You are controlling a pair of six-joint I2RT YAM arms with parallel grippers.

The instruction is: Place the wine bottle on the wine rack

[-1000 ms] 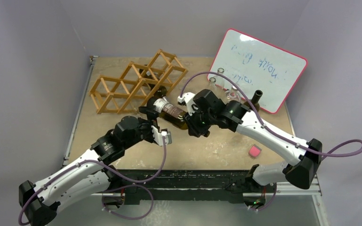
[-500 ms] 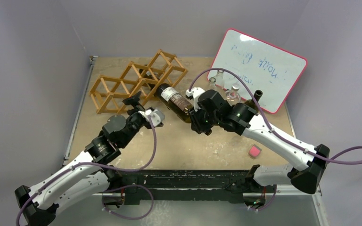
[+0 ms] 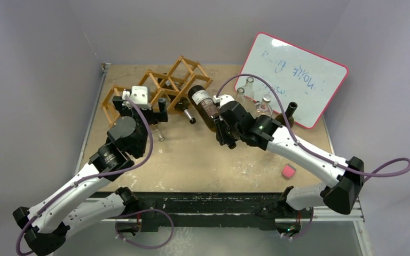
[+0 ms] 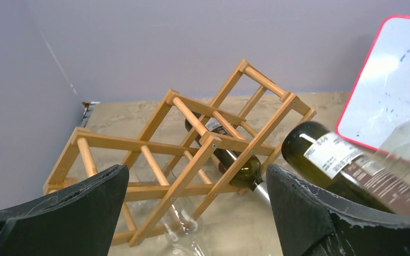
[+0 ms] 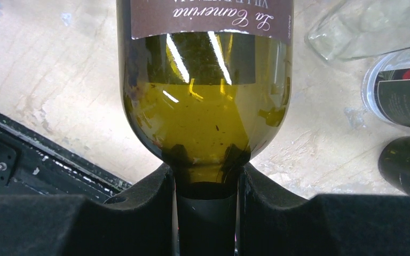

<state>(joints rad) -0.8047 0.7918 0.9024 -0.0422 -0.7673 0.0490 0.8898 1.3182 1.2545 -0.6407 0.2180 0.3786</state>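
Note:
The wine rack (image 3: 157, 89) is a light wooden lattice at the back left; it fills the left wrist view (image 4: 203, 141). A dark bottle (image 4: 235, 162) lies in one cell. My right gripper (image 3: 220, 124) is shut on the neck of the green wine bottle (image 3: 205, 105), held above the table with its base toward the rack's right end. In the right wrist view the gripper (image 5: 206, 213) clamps the neck below the bottle's shoulder (image 5: 205, 122). My left gripper (image 3: 141, 106) is open and empty just in front of the rack, also seen in its wrist view (image 4: 195, 213).
A clear glass bottle (image 4: 184, 226) lies in a cell of the rack. A pink-framed whiteboard (image 3: 293, 77) leans at the back right, with glass bottles (image 3: 253, 92) and a dark bottle (image 3: 288, 111) before it. A pink cube (image 3: 287, 171) lies near the front right.
My left arm has swung away from the bottle, left and back to the rack, jaws open. My right arm has carried the bottle toward the rack, base raised.

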